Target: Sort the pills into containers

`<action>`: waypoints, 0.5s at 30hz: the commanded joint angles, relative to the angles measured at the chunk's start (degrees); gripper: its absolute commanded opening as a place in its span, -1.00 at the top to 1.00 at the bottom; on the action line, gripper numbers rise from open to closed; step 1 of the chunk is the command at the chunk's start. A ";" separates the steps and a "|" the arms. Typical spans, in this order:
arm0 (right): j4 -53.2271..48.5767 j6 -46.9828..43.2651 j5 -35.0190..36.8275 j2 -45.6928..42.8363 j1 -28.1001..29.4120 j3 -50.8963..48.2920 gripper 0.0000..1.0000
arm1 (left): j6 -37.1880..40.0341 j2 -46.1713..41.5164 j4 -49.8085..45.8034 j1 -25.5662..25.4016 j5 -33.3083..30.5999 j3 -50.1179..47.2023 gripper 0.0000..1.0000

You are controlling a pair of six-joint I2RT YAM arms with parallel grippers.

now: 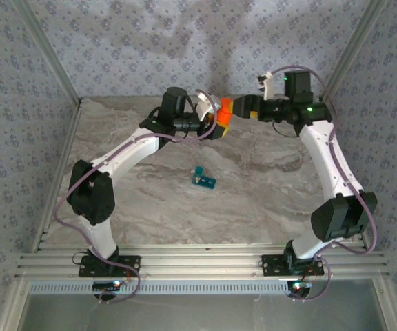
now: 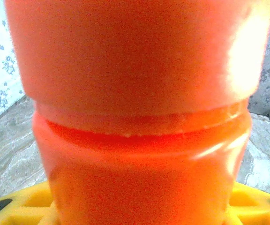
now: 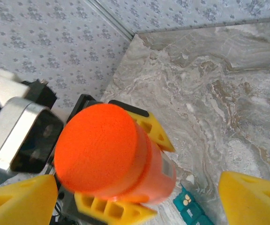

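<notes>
1. Reaching from its base at the near left, the left arm point(image 1: 126, 155) bends up and over toward the back middle of the marbled table point(image 1: 150, 207).
2. At its end, the left gripper point(image 1: 219, 118) has its yellow fingers point(image 2: 32, 194) clamped on the body of the orange bottle point(image 1: 223, 114). The bottle is held in the air, roughly upright but tilted, with its cap up.
3. The teal pill box point(image 1: 203, 180) lies on the table near the middle, nearer the camera than the bottle and well apart from both grippers. The lid at its left end looks raised, but it is too small to be sure.
4. The right gripper point(image 1: 245, 107) hangs just beside the cap end of the bottle. Its yellow fingers point(image 3: 252, 197) are spread wide, one on either side of the cap in the right wrist view. Whether they touch the bottle cannot be told.
</notes>
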 commanded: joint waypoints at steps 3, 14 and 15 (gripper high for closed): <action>-4.09 -5.03 -5.15 -3.94 -3.31 1.24 -0.77 | 2.09 -2.29 -0.59 1.61 6.16 3.29 1.00; -18.77 -17.76 3.78 4.82 0.58 17.35 -0.72 | 9.34 0.84 -16.43 1.70 12.16 10.24 1.00; -19.43 -18.30 3.85 5.41 1.12 18.51 -0.73 | 9.43 1.08 -16.82 1.71 12.40 10.53 1.00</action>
